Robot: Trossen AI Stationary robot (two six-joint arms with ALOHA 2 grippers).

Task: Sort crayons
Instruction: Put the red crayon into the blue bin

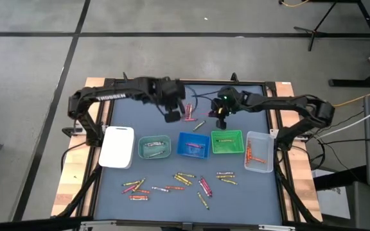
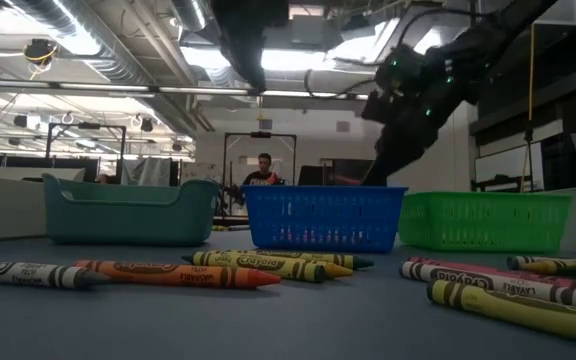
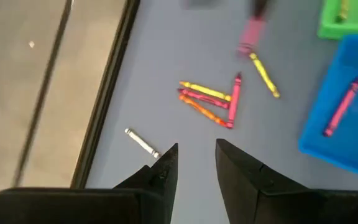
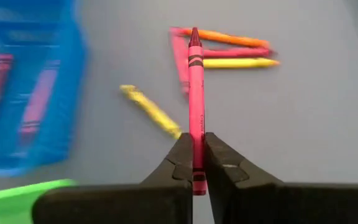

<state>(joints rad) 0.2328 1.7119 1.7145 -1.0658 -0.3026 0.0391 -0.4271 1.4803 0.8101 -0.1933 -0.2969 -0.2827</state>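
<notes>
Right gripper [image 4: 194,163] clamped, left gripper [image 3: 196,163] agape

We see a pink crayon [image 4: 195,93] pinched lengthwise, tip forward; most crayons [image 1: 182,181] lie scattered along the near table, others [image 3: 211,99] clustered behind the trays.

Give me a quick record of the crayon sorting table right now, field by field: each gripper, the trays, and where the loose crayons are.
right gripper: shut on a pink crayon, raised above the table behind the blue tray
left gripper: open, holding nothing, above the far side of the table
trays: white tray, teal tray, blue tray, green tray, clear tray, in one row
blue tray contents: pink crayons
clear tray contents: red and orange crayons
loose crayons: many scattered on the near side; a small cluster at the far side
</notes>
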